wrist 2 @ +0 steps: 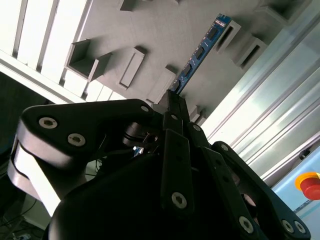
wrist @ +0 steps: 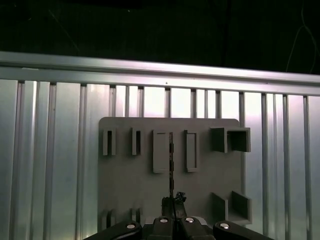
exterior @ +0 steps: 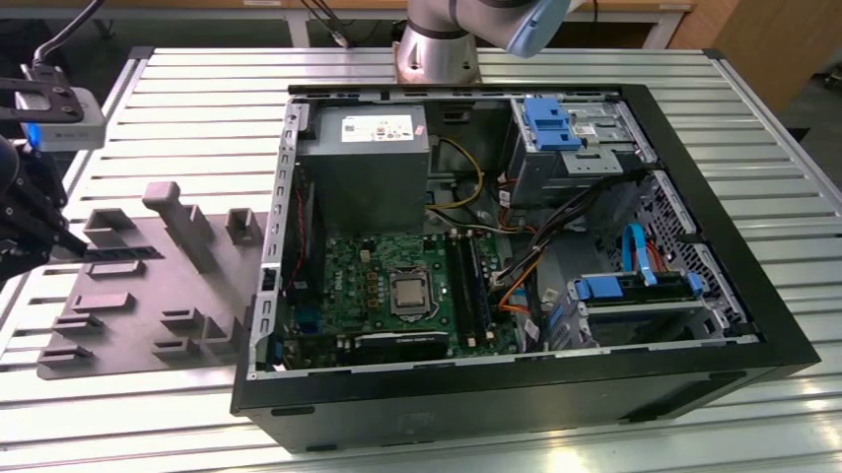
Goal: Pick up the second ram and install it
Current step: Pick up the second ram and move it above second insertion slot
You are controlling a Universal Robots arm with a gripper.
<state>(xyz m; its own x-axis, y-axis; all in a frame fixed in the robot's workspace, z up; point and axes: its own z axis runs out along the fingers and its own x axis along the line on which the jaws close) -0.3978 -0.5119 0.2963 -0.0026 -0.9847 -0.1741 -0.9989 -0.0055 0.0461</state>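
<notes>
The second ram (wrist 2: 200, 52) is a thin blue stick with dark chips, and my gripper (wrist 2: 170, 97) is shut on its near end. In the first wrist view the ram (wrist: 171, 165) appears edge-on, rising from the gripper (wrist: 173, 201) above the grey moulded tray (wrist: 130, 170). In the exterior view the gripper (exterior: 37, 232) hangs at the exterior view's far left, over the left edge of the tray (exterior: 132, 296) and well apart from the green motherboard (exterior: 394, 286) inside the open computer case (exterior: 526, 394). The dark memory slots (exterior: 468, 286) run beside the processor socket.
The case holds a grey power supply (exterior: 362, 163), blue drive brackets (exterior: 553, 123), and orange and black cables (exterior: 520, 281) close to the slots. Raised blocks (exterior: 184, 222) stand on the tray. The table is ribbed metal (exterior: 197, 108). A red button (wrist 2: 310, 185) sits off to the side.
</notes>
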